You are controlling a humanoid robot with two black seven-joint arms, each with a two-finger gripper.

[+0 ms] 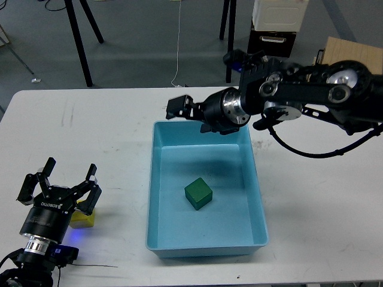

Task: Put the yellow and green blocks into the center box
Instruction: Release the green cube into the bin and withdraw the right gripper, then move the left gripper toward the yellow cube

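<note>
The green block (198, 194) lies on the floor of the blue box (153, 203) at the table's center, free of any gripper. My right gripper (184, 110) is open and empty above the box's far rim, up and back from the block. The yellow block (83, 219) sits on the table at the front left, partly hidden behind my left gripper (61, 186). That gripper is open and empty, its fingers spread well above the table, not around the block.
The white table (90, 131) ends close to my left arm at the front and left. Beyond the far edge stand black tripod legs (81, 42), a cabinet (272, 30) and a cardboard box (350, 51).
</note>
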